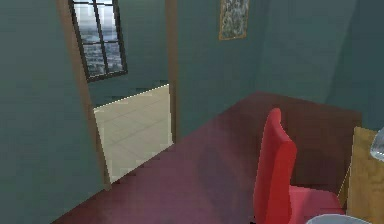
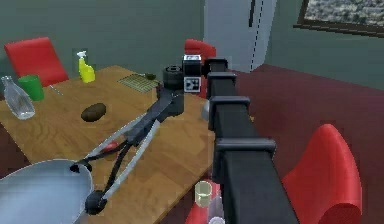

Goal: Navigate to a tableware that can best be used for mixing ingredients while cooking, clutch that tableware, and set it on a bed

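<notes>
- Grey bowl (image 2: 35, 195) held up in gripper, at 8 o'clock in arm side view.
- Gripper (image 2: 90, 183) reaching from centre toward 8 o'clock, fingertips at bowl's rim; holding the bowl.
- Yellow spray bottle (image 2: 86, 68) at 10 o'clock; red chair (image 2: 325, 175) at 4 o'clock.

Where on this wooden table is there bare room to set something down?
Bare wood lies between the clear bottle and the dark oval lump, and between the gripper and the arm. Crowded: the far edge, with green cup, yellow spray bottle and flat green pad.
</notes>
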You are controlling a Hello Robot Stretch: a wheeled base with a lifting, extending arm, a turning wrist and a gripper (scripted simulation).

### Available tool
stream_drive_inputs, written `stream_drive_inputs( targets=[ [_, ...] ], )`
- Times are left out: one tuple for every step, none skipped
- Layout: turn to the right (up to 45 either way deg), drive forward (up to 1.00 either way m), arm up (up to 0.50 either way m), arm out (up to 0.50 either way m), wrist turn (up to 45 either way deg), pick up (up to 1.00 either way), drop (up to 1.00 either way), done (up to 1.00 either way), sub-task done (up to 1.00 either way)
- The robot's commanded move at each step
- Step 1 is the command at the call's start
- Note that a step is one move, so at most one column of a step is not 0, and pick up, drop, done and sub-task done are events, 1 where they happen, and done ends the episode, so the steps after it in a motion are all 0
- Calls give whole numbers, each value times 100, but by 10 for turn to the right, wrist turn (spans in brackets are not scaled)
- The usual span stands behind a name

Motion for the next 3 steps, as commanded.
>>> stream_drive_inputs(
  targets=[
    [0,0,0,-26,0,0,0,0,0],
    [-150,0,0,0,0,0,0,0,0],
    [0,100,0,0,0,0,0,0,0]
  ],
)
